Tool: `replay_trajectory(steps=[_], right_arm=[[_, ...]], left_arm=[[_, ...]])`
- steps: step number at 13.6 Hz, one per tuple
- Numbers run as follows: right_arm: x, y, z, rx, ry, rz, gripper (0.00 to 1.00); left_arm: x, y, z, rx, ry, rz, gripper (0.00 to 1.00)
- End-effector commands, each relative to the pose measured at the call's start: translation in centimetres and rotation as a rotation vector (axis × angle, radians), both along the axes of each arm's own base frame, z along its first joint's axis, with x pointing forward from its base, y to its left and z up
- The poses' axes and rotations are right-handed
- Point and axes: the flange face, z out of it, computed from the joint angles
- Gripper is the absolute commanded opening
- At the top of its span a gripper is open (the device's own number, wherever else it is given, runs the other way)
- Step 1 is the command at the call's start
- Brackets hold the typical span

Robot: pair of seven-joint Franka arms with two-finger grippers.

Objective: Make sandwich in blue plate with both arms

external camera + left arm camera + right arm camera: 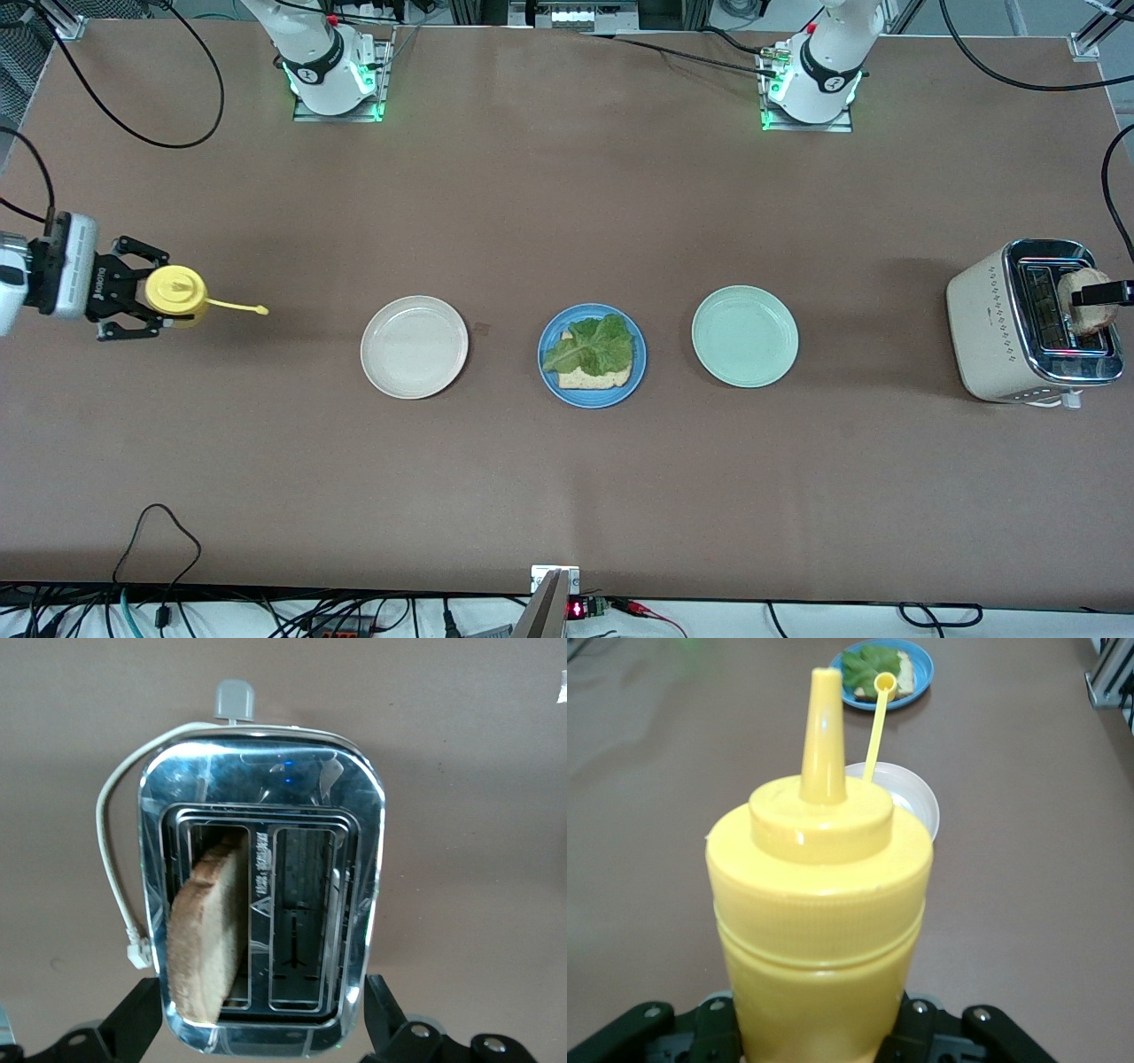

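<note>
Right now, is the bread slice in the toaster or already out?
In. The bread slice stands in one slot of the toaster, its top above the rim; the other slot is empty.

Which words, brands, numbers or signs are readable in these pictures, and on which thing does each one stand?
Right end effector: white lettering on its black body, too small to read.
Toaster: printed marks on the bar between its slots, too blurred to read.
Arm bases: a round emblem on each black band, not legible.
Yellow bottle: no text.
</note>
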Motion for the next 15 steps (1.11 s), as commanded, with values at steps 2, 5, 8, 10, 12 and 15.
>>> replay_trajectory(steps=[2, 5, 8, 10, 12, 15], right_arm=[[-2.5, -6.6, -5.6, 0.241, -0.05, 0.028, 0.0], [-4.3, -10.5, -10.2, 0.358, -0.088, 0.04, 0.0], [-5.7, -12.9, -14.4, 0.419, -0.13, 0.054, 0.0], [-6.4, -13.7, -17.6, 0.462, -0.147, 0.062, 0.0], [-7.4, -14.3, -20.7, 0.508, -0.14, 0.047, 0.0], [-7.7, -14.4, -21.9, 0.519, -0.145, 0.044, 0.0]], left_arm=[[0.4, 2.2, -0.6, 0.006, -0.026, -0.056, 1.0], [0.1, 3.0, -1.9, -0.006, -0.013, -0.054, 1.0], [-0.5, 3.8, -3.9, -0.026, 0.02, -0.036, 1.0], [-0.9, 4.3, -4.2, -0.031, 0.026, -0.028, 1.0], [-1.0, 4.4, -4.2, -0.032, 0.029, -0.026, 0.91], [-1.0, 4.4, -4.2, -0.032, 0.029, -0.027, 0.61]])
